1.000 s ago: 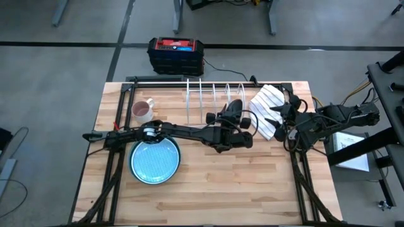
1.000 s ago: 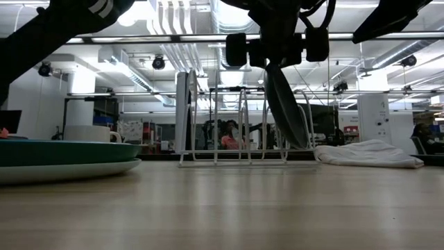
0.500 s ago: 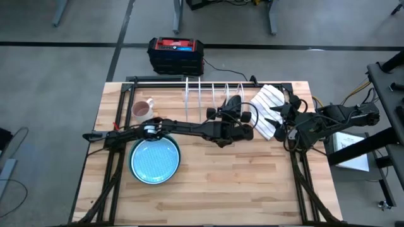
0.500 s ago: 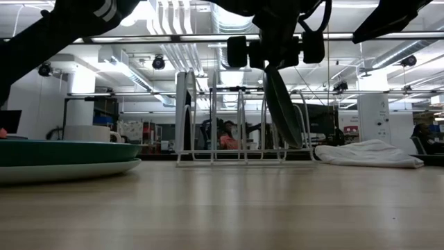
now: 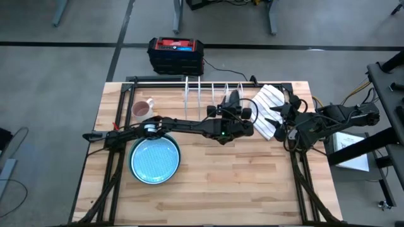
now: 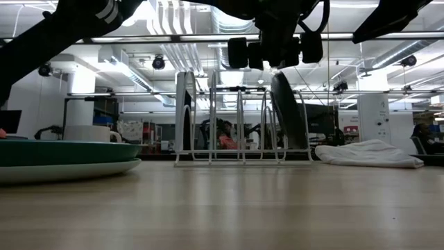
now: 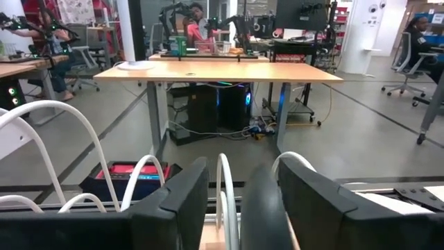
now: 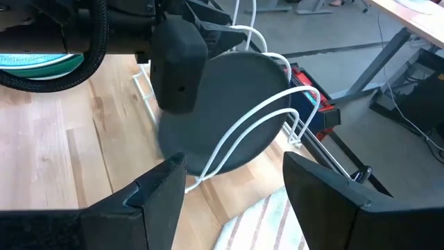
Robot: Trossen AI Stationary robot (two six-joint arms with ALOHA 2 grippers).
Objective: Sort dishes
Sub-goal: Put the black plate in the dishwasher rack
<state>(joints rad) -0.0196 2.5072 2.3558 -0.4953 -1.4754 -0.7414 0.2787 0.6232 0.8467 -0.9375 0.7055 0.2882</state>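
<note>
A dark grey plate [image 8: 236, 104] stands upright on its edge in the white wire rack [image 5: 214, 94], between two wire loops near the rack's right end. My left gripper [image 7: 243, 173] reaches level across the table and stands open with a finger on each side of the plate's upper rim [image 7: 262, 208]. A pale plate [image 6: 184, 114] stands in a slot at the rack's left end. A light blue plate [image 5: 154, 159] lies on another dish at the table's left. My right gripper [image 8: 236, 163] waits open above the striped cloth [image 5: 268, 107]. My left gripper straddles the dark plate's upper rim [image 7: 262, 208], coming level from the table's near side. One finger [image 7: 326, 208] lies close along the plate's face, and I cannot tell whether it touches. The other finger [image 7: 180, 205] stands apart, with a rack wire in the gap.
A pinkish mug [image 5: 142, 110] stands left of the rack. A black and red box [image 5: 175, 53] sits on the floor beyond the table's far edge. Bare wood lies along the table's near half.
My left gripper has moved toward the far edge, into the rack. The dark plate, tilted with its lower edge leaning right a second ago, now stands upright between the rack wires.
</note>
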